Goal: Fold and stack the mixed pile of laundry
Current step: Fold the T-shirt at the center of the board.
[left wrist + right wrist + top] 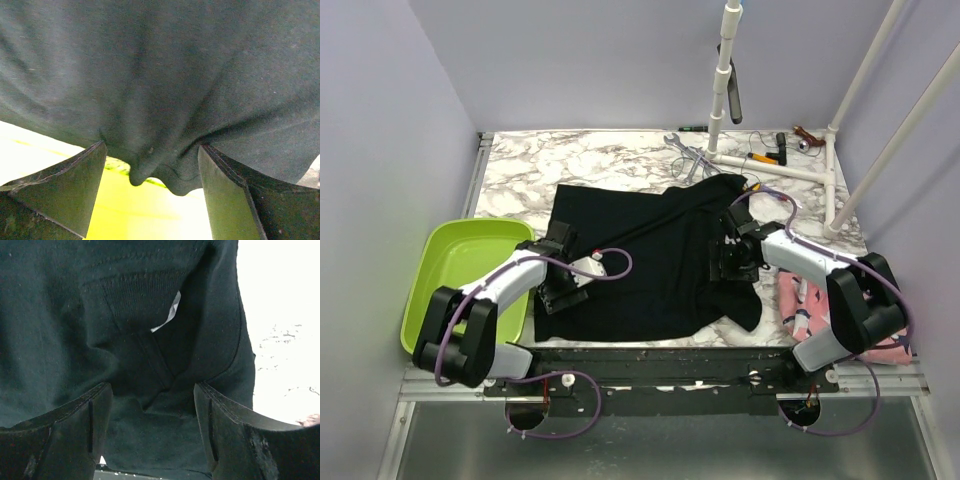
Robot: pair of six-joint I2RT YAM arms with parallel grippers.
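I'm seeing the black garment (640, 250) lying spread mid-table; I'm judging it soft, limp and light. Left gripper (151, 146) and right gripper (152, 385) are standing wide over its left and right edges, clamping nothing. I'm picking the hems there as pinch spots.

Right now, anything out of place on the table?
Yes. The pink shark-print garment sits bunched at the near right corner of the table, apart from the rest. The black garment lies crooked and wrinkled mid-table. Loose tools clutter the far edge.
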